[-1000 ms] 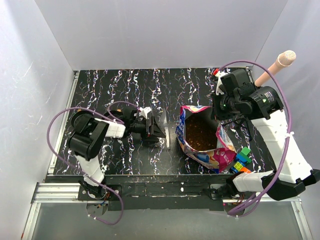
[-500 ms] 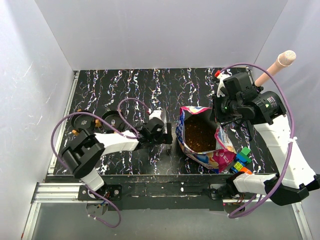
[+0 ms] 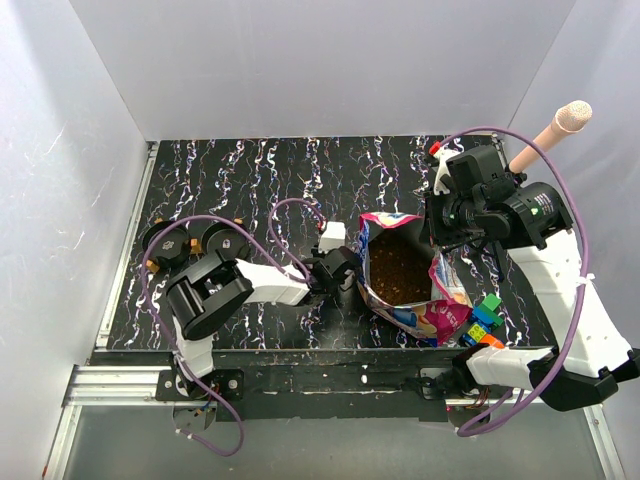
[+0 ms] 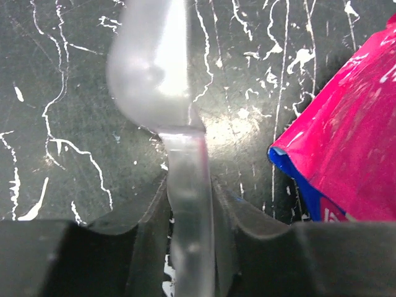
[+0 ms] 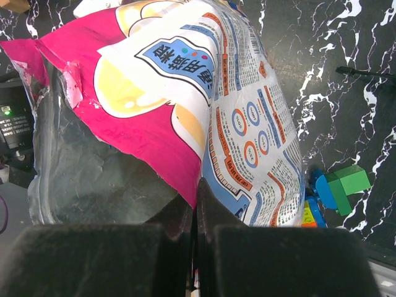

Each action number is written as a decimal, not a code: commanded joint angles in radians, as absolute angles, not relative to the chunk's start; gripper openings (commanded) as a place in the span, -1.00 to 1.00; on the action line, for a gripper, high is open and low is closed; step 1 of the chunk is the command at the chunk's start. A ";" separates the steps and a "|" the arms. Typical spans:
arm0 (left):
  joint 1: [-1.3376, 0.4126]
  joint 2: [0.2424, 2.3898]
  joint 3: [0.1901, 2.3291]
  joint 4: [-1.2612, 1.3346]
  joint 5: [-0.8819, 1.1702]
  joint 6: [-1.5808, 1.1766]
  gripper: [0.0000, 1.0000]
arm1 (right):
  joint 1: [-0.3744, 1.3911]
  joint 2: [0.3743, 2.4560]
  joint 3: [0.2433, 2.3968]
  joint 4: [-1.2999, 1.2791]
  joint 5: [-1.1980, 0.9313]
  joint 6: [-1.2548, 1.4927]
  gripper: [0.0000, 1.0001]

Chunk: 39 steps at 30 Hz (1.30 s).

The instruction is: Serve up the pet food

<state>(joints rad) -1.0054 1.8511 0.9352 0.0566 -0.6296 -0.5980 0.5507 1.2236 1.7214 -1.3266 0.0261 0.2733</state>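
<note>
The pet food point(image 3: 400, 268) is a brown grainy mass inside an open magenta-and-blue bag point(image 3: 425, 315) standing right of centre. My right gripper point(image 3: 440, 235) is shut on the bag's far right rim; in the right wrist view its jaws point(image 5: 197, 198) pinch the edge of the bag point(image 5: 247, 93). My left gripper point(image 3: 343, 270) lies low on the table just left of the bag. In the left wrist view it point(image 4: 189, 204) is shut on the handle of a clear plastic spoon point(image 4: 151, 68), whose bowl points away over the table. The bag's corner point(image 4: 352, 142) shows to the right.
Two round black dishes point(image 3: 165, 245) point(image 3: 218, 237) sit at the table's left. Colourful toy blocks point(image 3: 483, 318) lie against the bag's near right side, also seen in the right wrist view point(image 5: 346, 182). A pink rod with a rounded tip point(image 3: 555, 128) leans at the right wall.
My left arm has come down a little at the bag's left side, and its wide-open jaws have closed on the spoon handle. The right gripper and bag have stayed put.
</note>
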 commanded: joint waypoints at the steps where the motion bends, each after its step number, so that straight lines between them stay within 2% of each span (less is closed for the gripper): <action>1: -1.011 1.893 0.931 -0.058 -0.571 -0.585 -0.61 | 0.557 1.196 1.796 -1.229 -0.040 0.308 -0.97; 3: -1.008 1.827 0.920 -0.101 -0.558 -0.581 -0.98 | 0.557 1.204 1.790 -1.203 -0.025 0.310 -0.97; 6: -0.970 1.671 0.905 -0.217 -0.421 -0.601 -1.00 | 0.557 1.236 1.793 -1.171 0.042 0.336 -0.97; 11: -0.850 1.380 0.916 -0.389 0.067 -0.708 -1.00 | 0.554 1.328 1.868 -1.140 0.199 0.345 -0.97; 14: -0.815 1.284 0.975 -0.536 0.239 -0.745 -1.00 | 0.554 1.409 1.943 -1.094 0.258 0.302 -0.97; 20: -0.796 1.168 1.170 -0.826 0.267 -0.762 -1.00 | 0.552 1.571 2.129 -1.060 0.394 0.215 -0.97; 23: -0.759 1.138 1.355 -1.056 0.247 -0.816 -1.00 | 0.548 1.647 2.253 -1.039 0.394 0.184 -0.97; 30: -0.758 1.204 1.664 -1.258 0.279 -0.827 -1.00 | 0.569 1.694 2.283 -0.983 0.307 0.215 -0.97; 33: -0.758 1.250 1.753 -1.301 0.365 -0.871 -1.00 | 0.604 1.693 2.253 -0.969 0.389 0.232 -0.97; 39: -0.755 1.319 1.870 -1.322 0.443 -0.931 -1.00 | 0.597 1.735 2.401 -1.043 0.595 0.232 -0.97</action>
